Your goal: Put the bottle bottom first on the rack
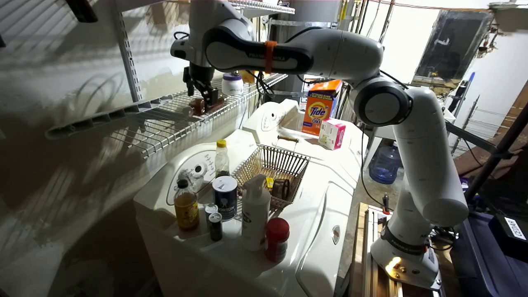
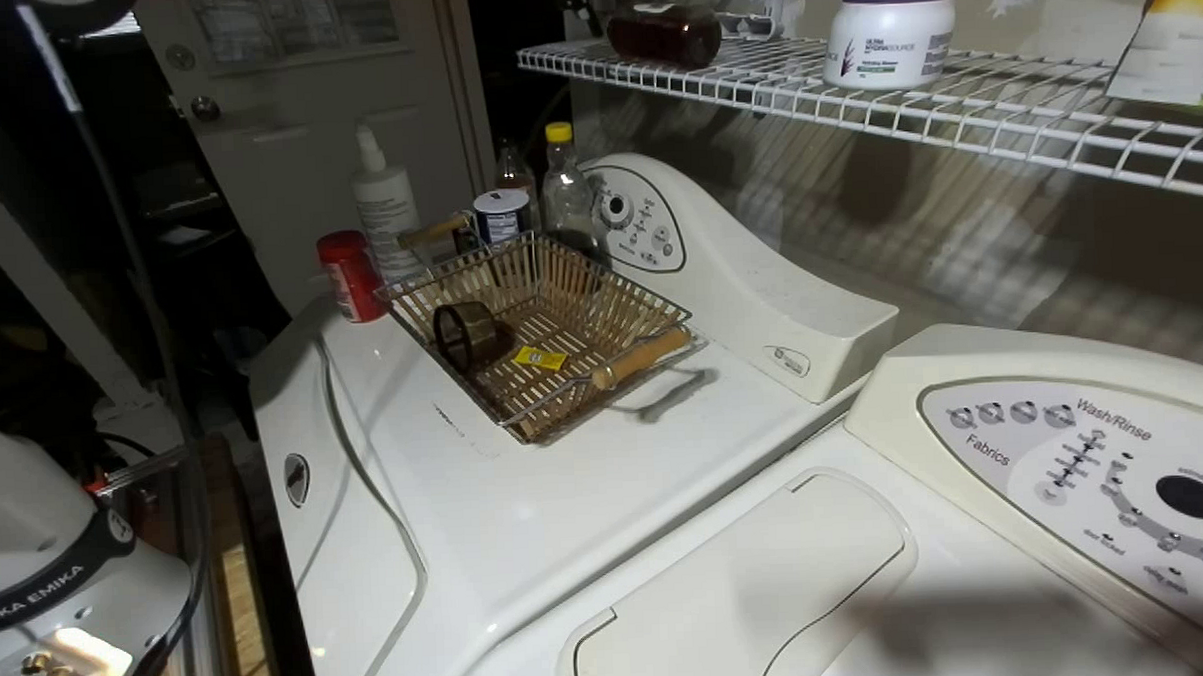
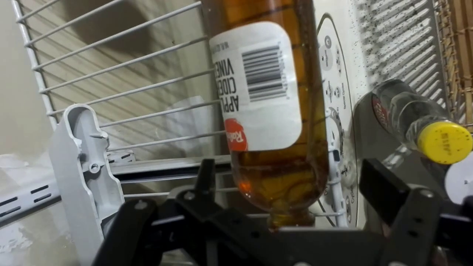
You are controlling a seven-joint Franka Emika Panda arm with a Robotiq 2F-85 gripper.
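The bottle [image 3: 258, 85] is brown, with a white label and a red-orange mark. It lies on its side on the rack [image 3: 125, 66], a white wire shelf, with its neck toward my gripper's base; its cap is hidden. It also shows lying on the rack in both exterior views, as a reddish-brown bottle [image 1: 198, 107] [image 2: 663, 36] on the white bars [image 1: 165, 126] [image 2: 1004, 104]. My gripper [image 3: 290, 177] is open, with the bottle's shoulder seen between its spread fingers, apart from both. In an exterior view my gripper [image 1: 201, 94] points down just over the bottle.
A white jar with a purple lid [image 2: 888, 33] and an orange box [image 2: 1176, 38] stand on the rack. A grey shelf bracket [image 3: 87, 155] is beside it. Below, a yellow-capped bottle [image 1: 222, 159], a basket [image 1: 303, 165] and several containers stand on the machine.
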